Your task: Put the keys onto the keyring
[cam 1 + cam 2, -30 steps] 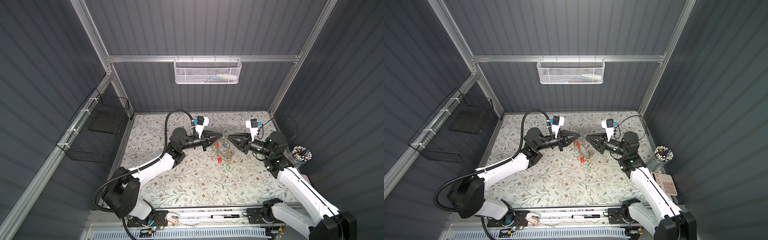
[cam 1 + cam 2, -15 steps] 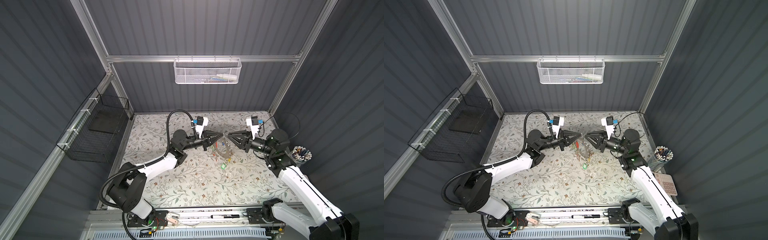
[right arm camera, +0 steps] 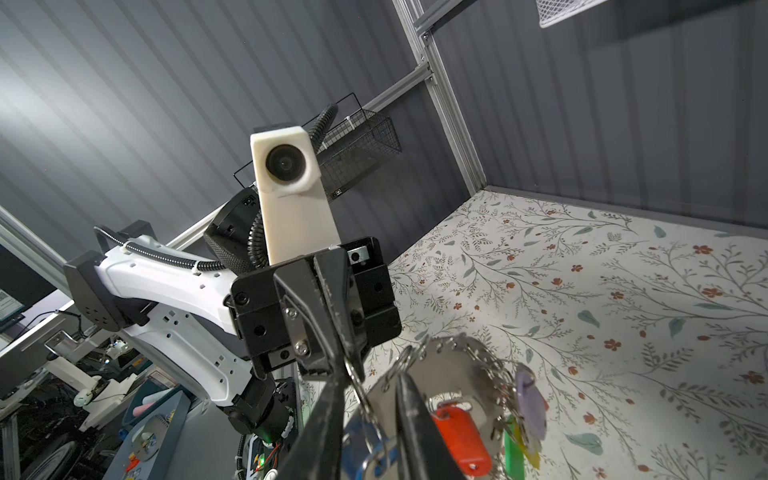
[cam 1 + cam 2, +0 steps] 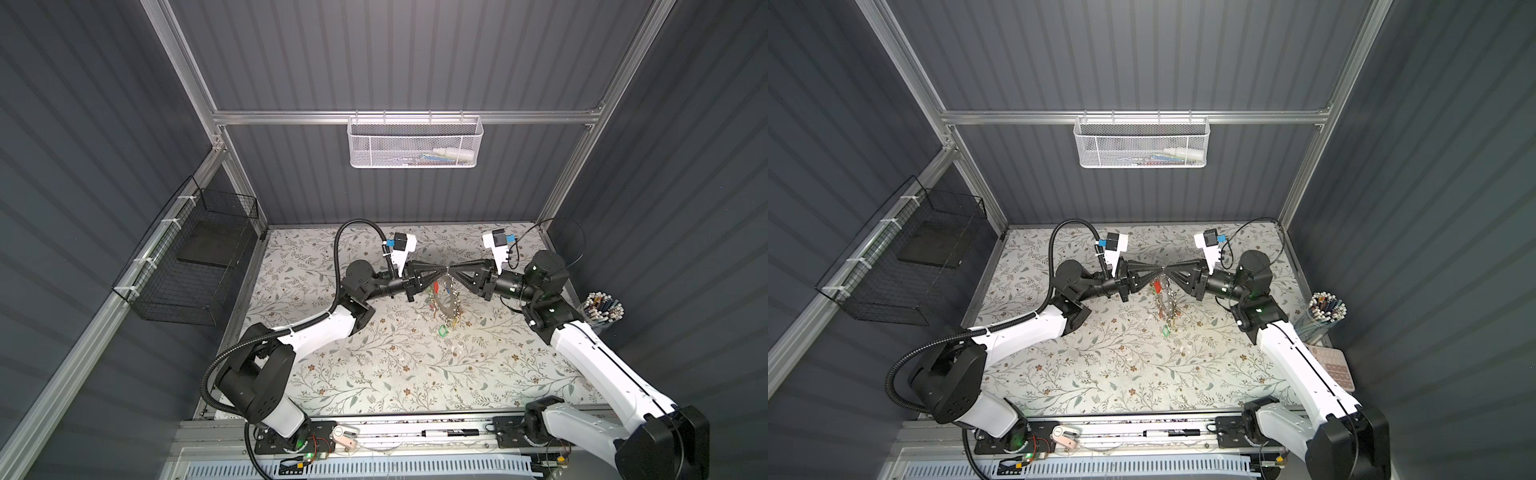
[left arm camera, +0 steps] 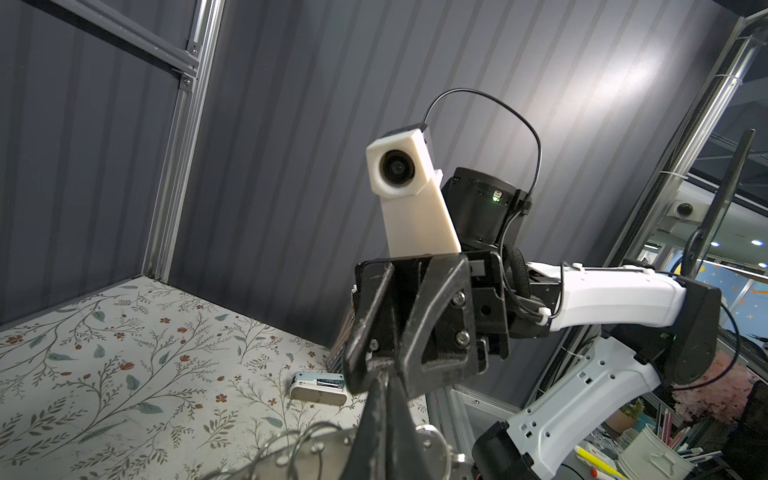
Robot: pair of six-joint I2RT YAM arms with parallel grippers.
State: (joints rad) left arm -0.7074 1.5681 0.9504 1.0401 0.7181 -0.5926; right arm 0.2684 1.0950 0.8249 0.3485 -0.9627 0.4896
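The keyring (image 4: pixel 452 300), a flat grey metal plate rimmed with small rings and coloured tags, hangs above the middle of the table in both top views (image 4: pixel 1170 305). My left gripper (image 4: pixel 444 270) and right gripper (image 4: pixel 454 269) meet tip to tip at its top edge. In the left wrist view the left gripper (image 5: pixel 384 415) is shut on the plate's rim (image 5: pixel 316 453). In the right wrist view the right gripper (image 3: pixel 372 374) has its jaws slightly apart, still open around the split ring of the keys with the blue tag (image 3: pixel 361 444), right beside the keyring (image 3: pixel 457 361).
Red (image 3: pixel 457 432), green (image 3: pixel 513 449) and purple (image 3: pixel 530 399) tags hang from the plate. A cup of pens (image 4: pixel 604 309) stands at the table's right edge, with a small white device (image 5: pixel 318 387) near it. Wire baskets hang on the left wall (image 4: pixel 187 266) and back wall (image 4: pixel 415 143).
Both grippers have closed the gap between them and now touch tips, with the keyring at about the same height. The right jaws stayed slightly apart.
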